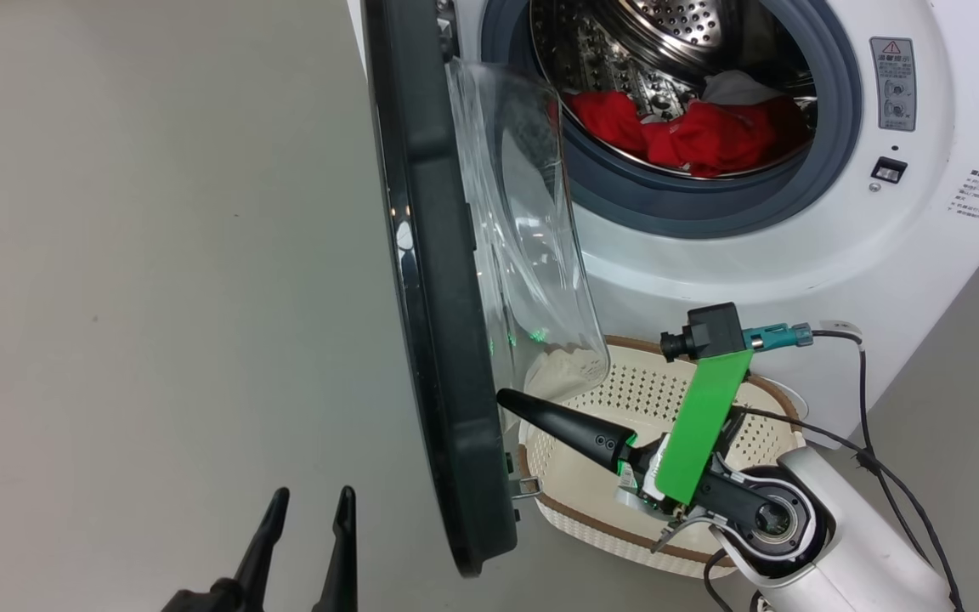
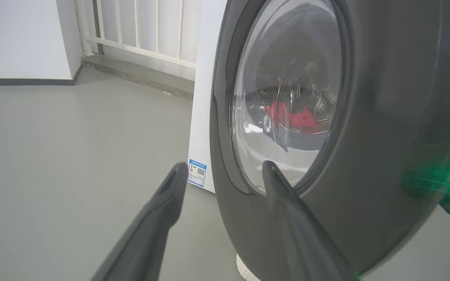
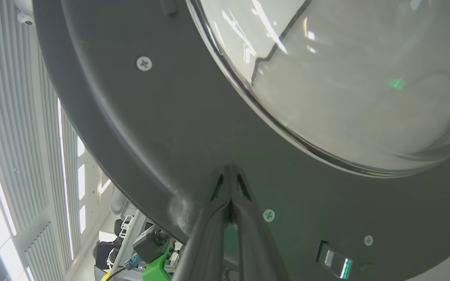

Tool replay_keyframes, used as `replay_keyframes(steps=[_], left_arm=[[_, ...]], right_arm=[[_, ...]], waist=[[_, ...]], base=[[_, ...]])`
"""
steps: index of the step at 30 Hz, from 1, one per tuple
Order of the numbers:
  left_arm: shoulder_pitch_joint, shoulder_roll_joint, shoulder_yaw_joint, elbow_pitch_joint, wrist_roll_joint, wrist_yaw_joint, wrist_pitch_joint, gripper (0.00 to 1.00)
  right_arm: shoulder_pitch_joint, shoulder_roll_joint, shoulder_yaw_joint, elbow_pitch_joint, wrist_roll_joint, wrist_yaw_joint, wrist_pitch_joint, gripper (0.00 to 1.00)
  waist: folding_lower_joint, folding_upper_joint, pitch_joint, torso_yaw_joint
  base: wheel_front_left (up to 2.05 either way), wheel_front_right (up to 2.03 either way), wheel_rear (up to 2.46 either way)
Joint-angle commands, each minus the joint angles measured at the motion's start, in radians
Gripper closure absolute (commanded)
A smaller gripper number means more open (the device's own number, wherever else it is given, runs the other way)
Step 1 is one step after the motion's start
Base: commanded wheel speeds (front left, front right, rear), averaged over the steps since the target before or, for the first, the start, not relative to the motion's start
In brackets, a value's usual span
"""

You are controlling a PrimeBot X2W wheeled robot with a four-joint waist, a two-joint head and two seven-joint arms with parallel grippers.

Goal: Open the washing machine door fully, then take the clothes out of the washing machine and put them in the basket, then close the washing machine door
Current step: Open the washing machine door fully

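The washing machine door [image 1: 434, 280] stands about edge-on to the head view, swung out from the washing machine [image 1: 710, 246], its glass bowl [image 1: 532, 238] bulging toward the drum. My right gripper [image 1: 508, 402] is shut with nothing held, its tip pressed against the door's inner black rim [image 3: 170, 136] just below the glass, over the basket [image 1: 617, 416]. Red clothes [image 1: 693, 132] with a little white cloth lie in the drum; through the door glass they show as red clothes [image 2: 295, 117]. My left gripper [image 1: 311, 518] is open at the lower left, outside the door [image 2: 365, 156].
The cream basket sits on the floor right under the drum opening, partly behind the door. A black cable [image 1: 872, 425] runs across my right forearm. Grey floor [image 1: 158, 297] spreads left of the door. A white railing [image 2: 143, 27] and wall stand behind the machine.
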Motion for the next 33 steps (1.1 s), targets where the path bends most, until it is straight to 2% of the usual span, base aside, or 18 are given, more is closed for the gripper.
replay_keyframes(steps=[1,8,9,11,13,14,15,16,33], left_arm=[[-0.009,0.005,0.037,-0.031,0.01,0.007,-0.012,0.0],[-0.004,0.005,0.046,-0.036,0.012,0.008,-0.012,0.0],[-0.004,0.005,0.047,-0.036,0.012,0.008,-0.012,0.0],[-0.003,0.005,0.046,-0.033,0.013,0.005,-0.012,0.0],[-0.003,0.005,0.045,-0.028,0.014,0.001,-0.012,0.0],[-0.004,0.005,0.044,-0.026,0.014,0.0,-0.012,0.0],[-0.005,0.005,0.043,-0.024,0.014,-0.002,-0.012,0.0],[-0.006,0.005,0.043,-0.022,0.014,-0.003,-0.012,0.0],[-0.012,0.005,0.058,-0.001,0.014,-0.015,-0.012,0.0]], right_arm=[[0.001,0.03,0.025,-0.025,-0.012,0.008,0.008,1.0],[-0.002,0.039,0.033,-0.022,-0.015,0.008,0.009,1.0],[-0.002,0.039,0.032,-0.021,-0.018,0.008,0.005,0.96],[0.003,0.036,0.031,-0.02,-0.025,0.008,-0.003,0.69],[0.01,0.03,0.028,-0.019,-0.031,0.008,-0.013,0.53],[0.014,0.027,0.026,-0.019,-0.033,0.008,-0.018,0.38],[0.018,0.023,0.024,-0.019,-0.035,0.008,-0.024,0.11],[0.022,0.019,0.022,-0.019,-0.036,0.008,-0.028,0.0],[0.086,-0.052,0.043,-0.012,-0.081,0.008,-0.14,0.0]], waist=[[0.0,0.0,0.0,0.001],[0.0,0.0,0.001,0.002],[0.0,0.0,-0.001,0.001],[0.0,0.0,-0.003,0.0],[0.0,0.0,-0.005,-0.002],[0.0,0.0,-0.006,-0.003],[0.0,0.0,-0.006,-0.004],[0.0,0.0,-0.007,-0.004],[0.0,0.0,-0.016,-0.038]], base=[[0.0,0.0,0.0],[0.0,0.0,0.0],[0.0,0.0,0.0],[0.0,0.0,0.0],[0.0,0.0,0.0],[0.0,0.0,0.0],[0.0,0.0,0.0],[0.0,0.0,0.0],[0.0,0.0,0.0]])
